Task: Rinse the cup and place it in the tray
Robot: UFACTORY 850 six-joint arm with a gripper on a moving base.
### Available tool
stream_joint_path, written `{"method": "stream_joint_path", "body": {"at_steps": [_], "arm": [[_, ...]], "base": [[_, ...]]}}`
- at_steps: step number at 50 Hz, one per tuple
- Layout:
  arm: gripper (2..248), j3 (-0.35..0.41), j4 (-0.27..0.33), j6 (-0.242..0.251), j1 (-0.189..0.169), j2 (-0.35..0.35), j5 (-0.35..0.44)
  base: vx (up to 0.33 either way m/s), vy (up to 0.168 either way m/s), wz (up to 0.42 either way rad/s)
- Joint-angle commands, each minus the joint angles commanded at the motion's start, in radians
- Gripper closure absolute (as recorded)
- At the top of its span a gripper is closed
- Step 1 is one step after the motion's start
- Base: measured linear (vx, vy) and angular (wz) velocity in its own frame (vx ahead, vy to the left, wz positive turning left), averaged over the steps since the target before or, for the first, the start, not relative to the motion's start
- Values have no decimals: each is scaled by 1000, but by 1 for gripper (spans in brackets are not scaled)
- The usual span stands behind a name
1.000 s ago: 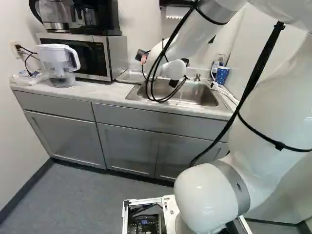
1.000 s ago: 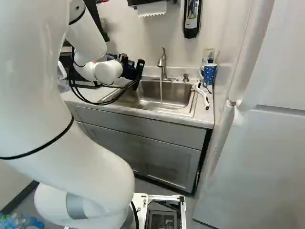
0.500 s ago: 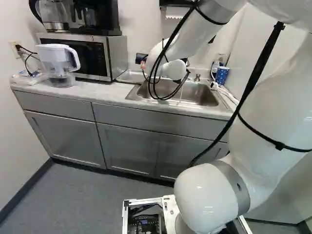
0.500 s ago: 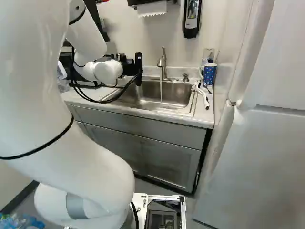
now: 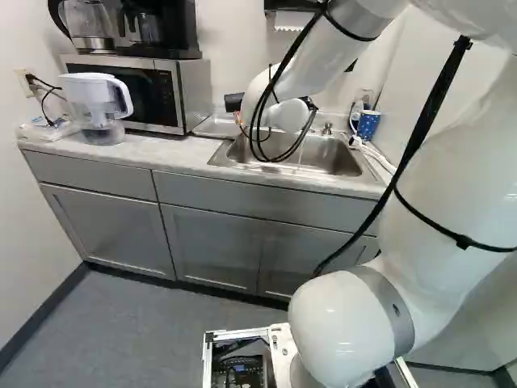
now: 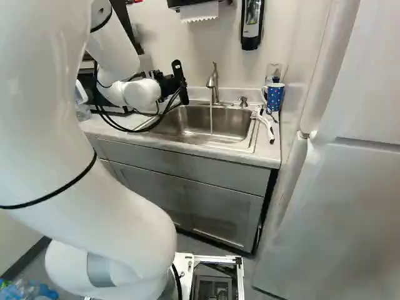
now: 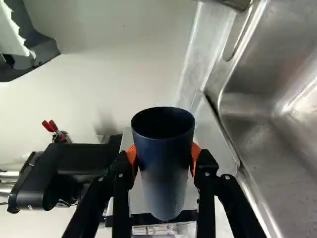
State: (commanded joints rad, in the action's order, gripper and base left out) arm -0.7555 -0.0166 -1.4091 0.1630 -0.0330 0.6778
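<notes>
Dark blue cylindrical cup clamped by black two-finger gripper, fingers cup-width apart. Stainless steel sink beside gripper, thin water stream well clear. Rinse probably done, can't confirm; tray placement left.

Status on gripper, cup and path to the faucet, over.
Gripper shut on dark blue cup. Cup held beside sink basin. Faucet running. No obstruction seen between cup and faucet.

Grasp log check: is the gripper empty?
No, the gripper has the dark blue cup clamped between its two orange pads.
</notes>
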Motion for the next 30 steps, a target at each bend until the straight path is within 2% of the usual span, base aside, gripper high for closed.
{"method": "stream_joint_path", "body": {"at_steps": [30], "arm": [[128,0,0,315,0,0,0]], "base": [[0,0,0]]}}
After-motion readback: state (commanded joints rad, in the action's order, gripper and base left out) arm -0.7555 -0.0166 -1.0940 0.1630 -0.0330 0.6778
